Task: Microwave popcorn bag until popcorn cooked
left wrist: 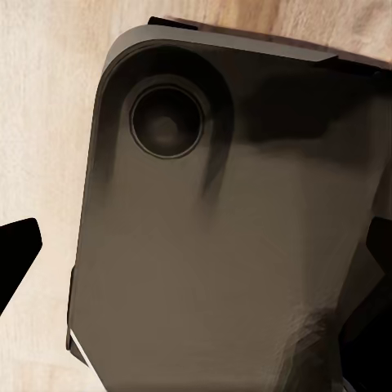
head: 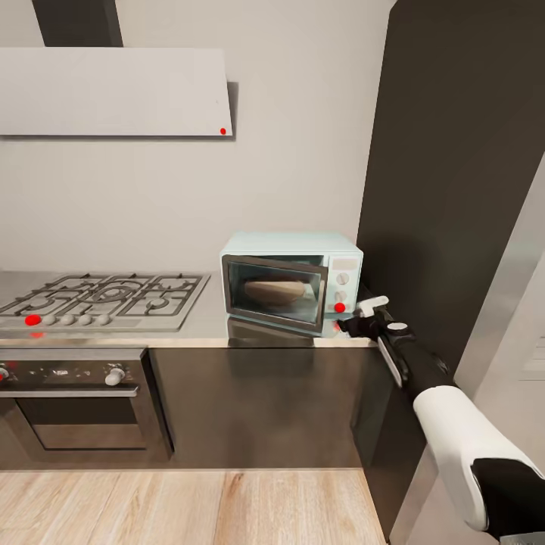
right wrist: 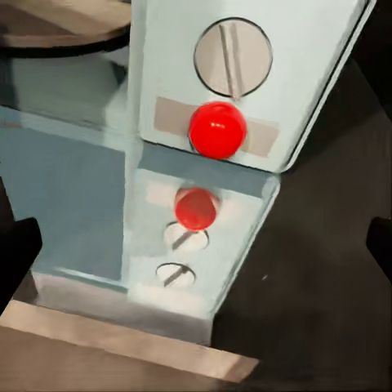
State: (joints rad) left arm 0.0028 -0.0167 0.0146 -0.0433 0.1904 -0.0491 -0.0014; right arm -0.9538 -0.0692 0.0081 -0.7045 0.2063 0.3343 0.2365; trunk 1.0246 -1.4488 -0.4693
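tan popcorn bag [head: 274, 292] lying on its side behind the dark glass of the pale-blue microwave [head: 291, 280], on the grey countertop [head: 204, 325] at about 3 o'clock from the gas hob [head: 106, 297], door apparently just ajar. judged light, soft and crushable, a crinkly paper sack best pinched gently at the rolled rim rather than squeezed across the belly, though no more bag handling looks needed. right gripper [head: 365, 318] spread and holding nothing, at 4 o'clock off the panel's red dot [right wrist: 216, 128], close below the knob [right wrist: 233, 57]; left gripper's state impossible to tell.
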